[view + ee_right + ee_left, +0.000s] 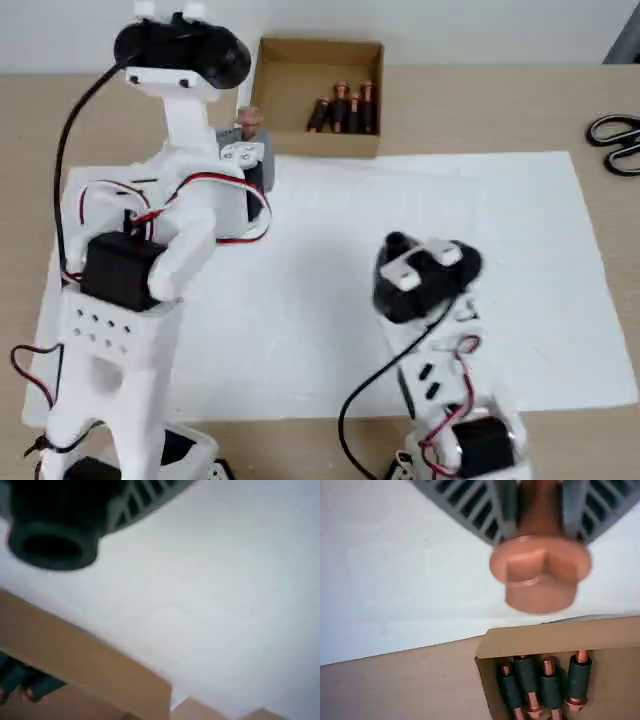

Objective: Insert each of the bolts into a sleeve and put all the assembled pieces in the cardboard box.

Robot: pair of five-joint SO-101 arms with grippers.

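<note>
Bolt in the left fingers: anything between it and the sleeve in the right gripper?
Nothing visible. The bolt, held by the left gripper beside the cardboard box, and the sleeve in the right gripper have only white sheet between them in the high view.

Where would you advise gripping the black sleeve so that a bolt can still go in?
Grip the sleeve around its round outer wall, jaws closing from the sides; its open bore end should probably stay clear for the bolt.

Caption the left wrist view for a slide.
Left gripper holds a copper bolt near the cardboard box, where four assembled pieces lie.
</note>
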